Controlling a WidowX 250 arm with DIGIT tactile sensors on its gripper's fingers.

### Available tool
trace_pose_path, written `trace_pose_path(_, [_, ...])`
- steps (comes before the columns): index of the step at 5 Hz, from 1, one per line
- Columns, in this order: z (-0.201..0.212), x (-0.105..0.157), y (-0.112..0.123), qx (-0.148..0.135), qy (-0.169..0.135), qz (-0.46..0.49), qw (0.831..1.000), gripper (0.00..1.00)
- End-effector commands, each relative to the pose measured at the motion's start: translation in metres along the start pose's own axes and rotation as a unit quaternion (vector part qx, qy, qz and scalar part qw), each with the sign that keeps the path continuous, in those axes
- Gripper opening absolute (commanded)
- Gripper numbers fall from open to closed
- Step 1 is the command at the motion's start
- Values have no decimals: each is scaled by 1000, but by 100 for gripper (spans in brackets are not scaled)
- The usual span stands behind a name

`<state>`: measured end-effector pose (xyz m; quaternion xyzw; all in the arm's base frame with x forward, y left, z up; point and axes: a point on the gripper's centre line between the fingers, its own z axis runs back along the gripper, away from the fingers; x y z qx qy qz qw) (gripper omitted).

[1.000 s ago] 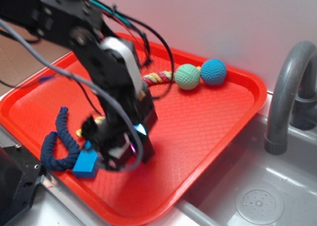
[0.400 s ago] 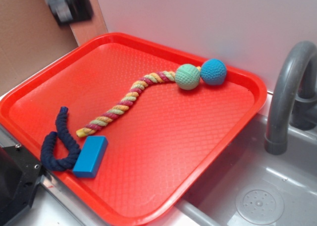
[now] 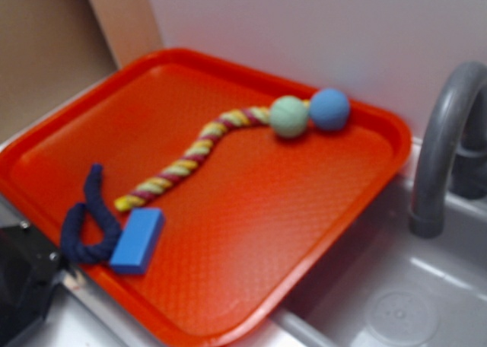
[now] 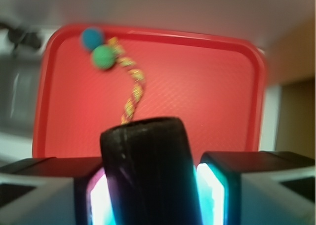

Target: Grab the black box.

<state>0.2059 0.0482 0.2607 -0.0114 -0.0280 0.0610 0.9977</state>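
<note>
The gripper (image 4: 148,185), gone from the exterior view since a second ago, now rides high above the red tray (image 4: 227,92). Its fingers (image 4: 215,185) clamp the black box (image 4: 145,170), bottom centre of the wrist frame: the grab looks complete.

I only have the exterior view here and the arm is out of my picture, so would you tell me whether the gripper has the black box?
Observer: Yes. In the wrist view the black box sits clamped between the gripper fingers.
Operator: Thank you. Is it held over the tray?
Observer: Above it, by the look of it; the red tray fills the wrist view beyond the box.
Operator: Anything visible beyond the box?
Observer: The striped rope runs to the green ball and the blue ball.
</note>
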Motion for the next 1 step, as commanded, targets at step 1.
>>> trace_pose_path(1, [-7,-39,-20,20,-17,16,1000,0])
